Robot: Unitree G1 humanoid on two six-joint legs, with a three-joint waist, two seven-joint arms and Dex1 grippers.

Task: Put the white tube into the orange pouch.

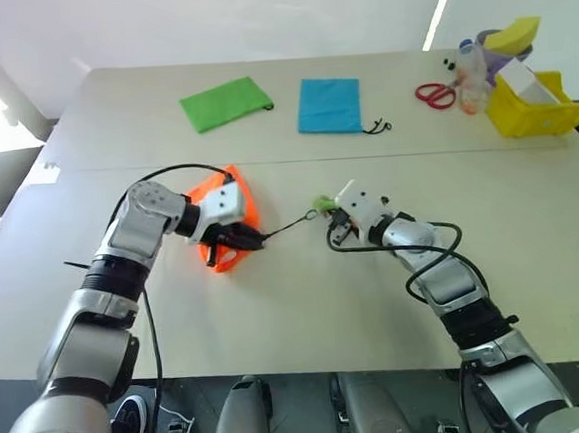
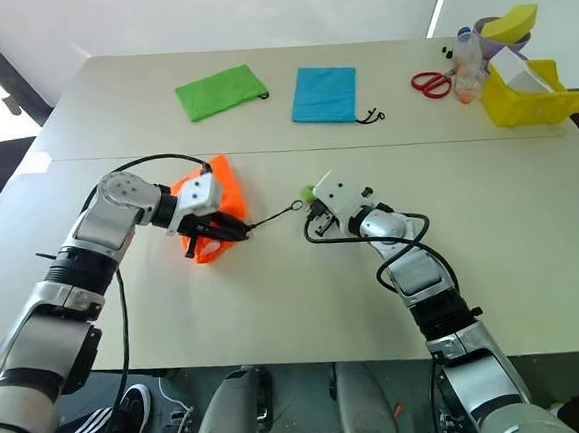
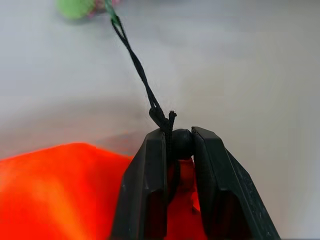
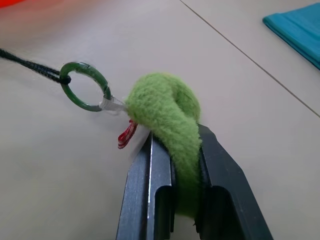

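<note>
Beige table (image 1: 307, 305), left gripper (image 3: 178, 150) pinching orange pouch (image 1: 231, 213) cord (pouch partly hidden), right gripper (image 4: 175, 165) clamping green ball (image 4: 170, 110).

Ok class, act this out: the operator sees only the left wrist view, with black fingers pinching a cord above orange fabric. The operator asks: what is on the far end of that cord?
Observer: A green ball, clamped in the right gripper.
Operator: Is the cord slack?
Observer: No. The cord runs nearly straight from the orange pouch to the ball.
Operator: Are there other pouches around?
Observer: A green pouch and a blue pouch lie flat at the table's far side.
</note>
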